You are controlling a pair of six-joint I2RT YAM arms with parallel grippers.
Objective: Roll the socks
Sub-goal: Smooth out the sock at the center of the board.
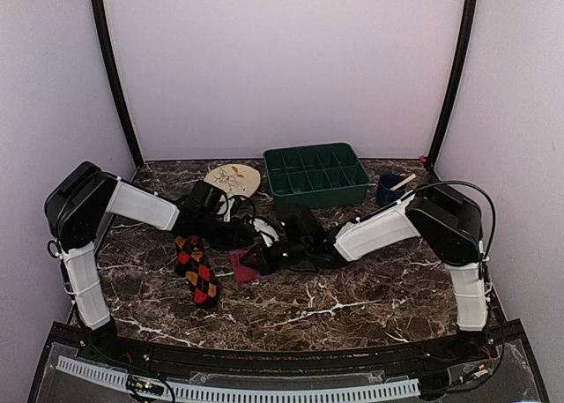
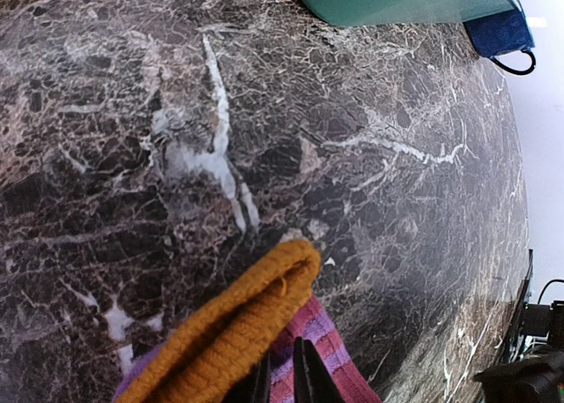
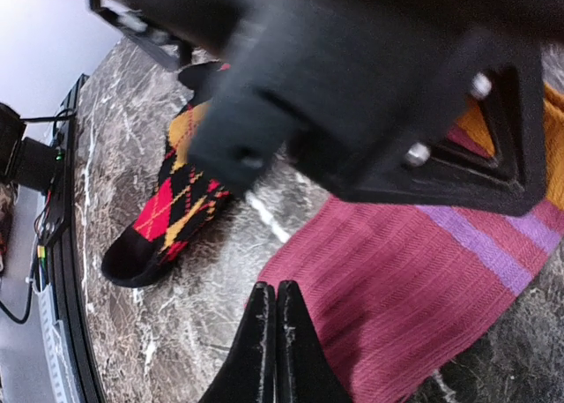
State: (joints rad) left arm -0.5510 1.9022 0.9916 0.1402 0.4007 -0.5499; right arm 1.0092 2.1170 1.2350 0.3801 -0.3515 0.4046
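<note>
Closed right end effector (image 3: 275, 290) sits at the edge of the magenta sock (image 3: 397, 279) on the desk (image 1: 352, 297), left end effector (image 2: 284, 368) pinching its orange cuff (image 2: 238, 324), while the argyle sock (image 1: 197, 271) lies at nine o'clock, running eleven to five.

Magenta sock (image 3: 397, 288), orange cuff (image 2: 238, 324), apparently purple stripes; black sock (image 3: 176, 200), red-orange argyle.

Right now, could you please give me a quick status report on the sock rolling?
Left gripper shut on magenta sock cuff. Right gripper shut at its edge. Argyle sock flat, apart. Nothing blocking.
</note>
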